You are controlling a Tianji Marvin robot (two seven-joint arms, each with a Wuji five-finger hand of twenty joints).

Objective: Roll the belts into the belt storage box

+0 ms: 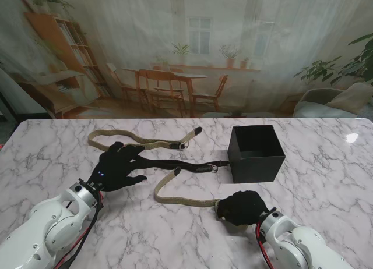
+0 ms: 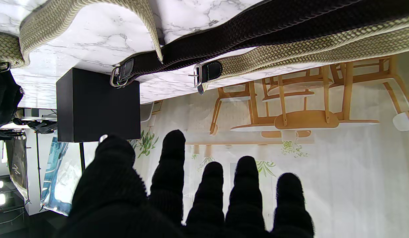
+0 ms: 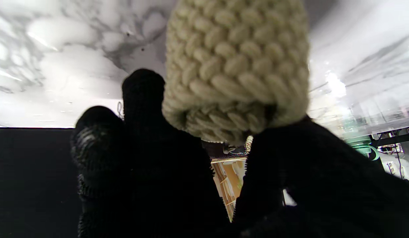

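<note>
A black storage box (image 1: 256, 154) stands open-topped right of the table's middle. A black belt (image 1: 180, 164) lies flat, its buckle end touching the box. My left hand (image 1: 119, 167) hovers open over that belt's left end, fingers (image 2: 207, 191) spread and holding nothing. One beige belt (image 1: 145, 144) lies farther from me. A second beige belt (image 1: 175, 197) curves from the black belt toward my right hand (image 1: 242, 208), which is shut on its end. In the right wrist view the woven belt end (image 3: 237, 66) fills the space between thumb and fingers (image 3: 141, 132).
The marble table (image 1: 326, 181) reaches to a printed backdrop at its far edge. In the left wrist view the black belt (image 2: 257, 29), the far beige belt (image 2: 290, 53) and the box (image 2: 98, 104) lie ahead of the fingers.
</note>
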